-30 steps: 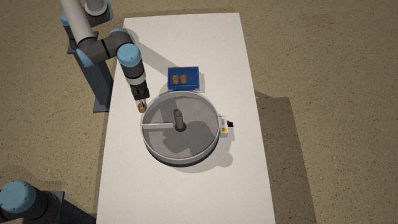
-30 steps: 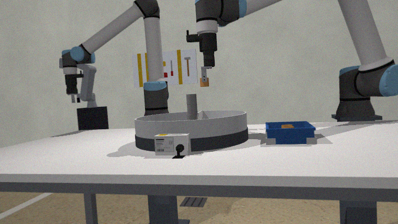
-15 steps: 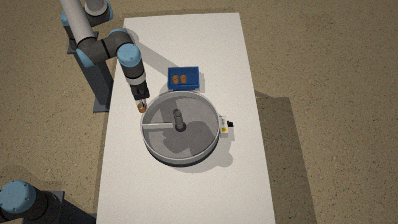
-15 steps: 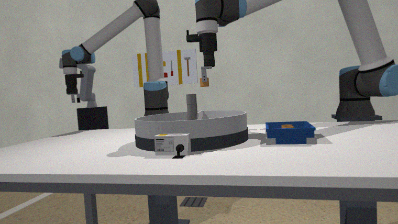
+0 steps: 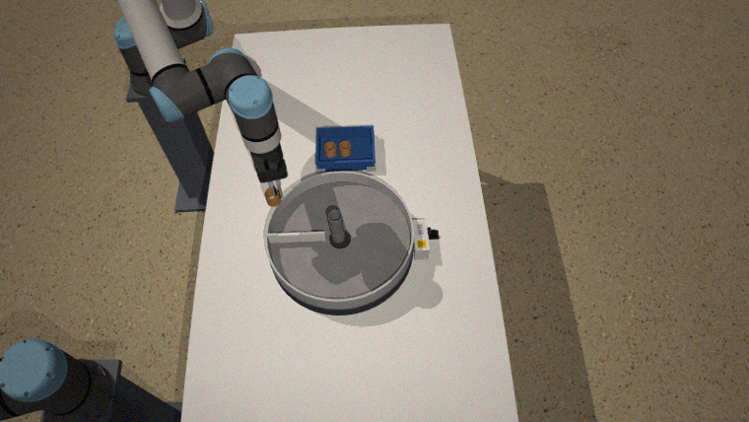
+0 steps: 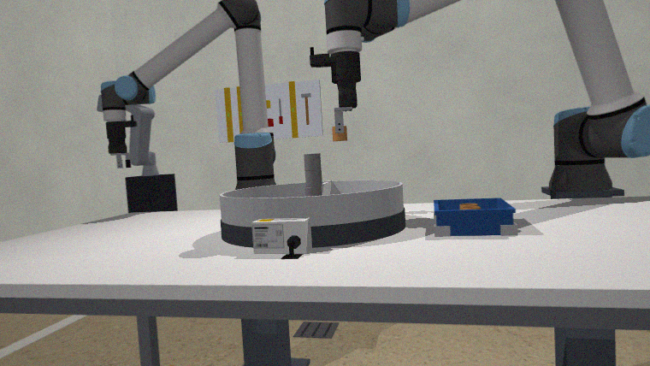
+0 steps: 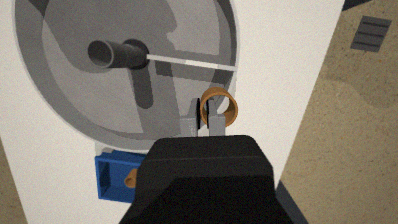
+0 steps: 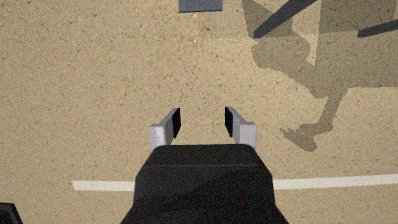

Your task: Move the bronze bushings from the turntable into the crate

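Top view: the left end effector [image 5: 276,192] [image 6: 339,129] [image 7: 203,107] holds a bronze bushing [image 5: 272,199] [image 6: 339,135] [image 7: 234,109] clear above the worktop [image 5: 367,78] [image 6: 113,259] [image 7: 285,30], near the turntable's rim. One finger is inside the ring and the other outside, so the wall alone is pinched; that probably spares the arm a wide grasp and leaves the base free to be set down first. The right end effector [image 6: 123,163] [image 8: 202,116] stands open and away from the work, presumably to leave the space to its partner.

Two bronze bushings [image 5: 337,149] [image 6: 469,206] are upright in the crate [image 5: 346,164] [image 6: 473,222] [image 7: 115,175], side by side toward one end. Such placing keeps floor for the third. The crate sits level, its lower corners seated in the guides [image 6: 441,231], which should resist sliding though not a careless lift.

On the turntable [image 5: 340,303] [image 6: 354,204] [image 7: 30,90], a divider [image 5: 296,237] [image 7: 200,65] runs from near the post [image 5: 336,228] [image 6: 312,174] [image 7: 117,54] to the wall. I can make out no loose steel bushing; the post might be a stack of them, but the views are too coarse to say.

Next calls for carrying the held piece over the crate and lowering it beside its fellows, off the walls, since a knock could tip the crate.
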Controlling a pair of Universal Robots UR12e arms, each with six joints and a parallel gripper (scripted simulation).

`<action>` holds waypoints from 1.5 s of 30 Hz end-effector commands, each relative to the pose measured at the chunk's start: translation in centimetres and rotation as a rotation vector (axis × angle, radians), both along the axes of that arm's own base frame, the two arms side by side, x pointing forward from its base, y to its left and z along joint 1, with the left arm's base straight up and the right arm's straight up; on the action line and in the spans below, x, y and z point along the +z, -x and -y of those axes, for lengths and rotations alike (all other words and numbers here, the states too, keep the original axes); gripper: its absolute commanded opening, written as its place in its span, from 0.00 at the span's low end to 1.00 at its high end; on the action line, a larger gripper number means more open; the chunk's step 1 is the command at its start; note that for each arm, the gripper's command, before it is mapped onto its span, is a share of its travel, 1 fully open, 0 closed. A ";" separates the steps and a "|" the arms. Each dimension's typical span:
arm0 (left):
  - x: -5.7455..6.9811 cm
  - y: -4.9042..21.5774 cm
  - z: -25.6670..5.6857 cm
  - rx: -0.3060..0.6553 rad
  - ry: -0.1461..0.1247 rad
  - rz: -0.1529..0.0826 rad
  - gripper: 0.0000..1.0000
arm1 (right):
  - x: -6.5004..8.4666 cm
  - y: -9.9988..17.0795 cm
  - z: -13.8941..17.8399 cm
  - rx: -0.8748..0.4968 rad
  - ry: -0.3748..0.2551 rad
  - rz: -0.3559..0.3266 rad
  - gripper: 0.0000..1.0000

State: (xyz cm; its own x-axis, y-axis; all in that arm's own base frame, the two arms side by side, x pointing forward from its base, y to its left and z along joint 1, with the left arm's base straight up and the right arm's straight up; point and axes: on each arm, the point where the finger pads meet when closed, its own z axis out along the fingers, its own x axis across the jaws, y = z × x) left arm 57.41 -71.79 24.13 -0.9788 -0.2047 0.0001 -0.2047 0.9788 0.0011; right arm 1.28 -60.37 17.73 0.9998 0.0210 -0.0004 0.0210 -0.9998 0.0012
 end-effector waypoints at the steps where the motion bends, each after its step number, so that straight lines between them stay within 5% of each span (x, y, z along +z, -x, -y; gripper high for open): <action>1: 0.2 -1.2 -1.6 0.004 0.003 0.001 0.00 | 0.0 -0.1 0.0 0.001 -0.001 0.000 1.00; 32: 0.2 -19.8 -26.1 0.004 0.003 0.002 0.00 | 0.0 -0.1 0.0 0.001 -0.001 0.000 1.00; 45: 0.3 -23.1 -30.5 0.004 0.003 0.002 0.00 | 0.0 -0.1 0.0 0.001 -0.001 0.000 1.00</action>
State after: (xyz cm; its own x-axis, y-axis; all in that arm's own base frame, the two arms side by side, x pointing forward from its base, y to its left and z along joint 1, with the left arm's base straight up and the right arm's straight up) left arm 79.53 -42.17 23.94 -0.9778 -0.2096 0.0020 -0.2096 0.9778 0.0028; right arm 1.28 -60.37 17.73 0.9998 0.0210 -0.0004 0.0210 -0.9998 0.0012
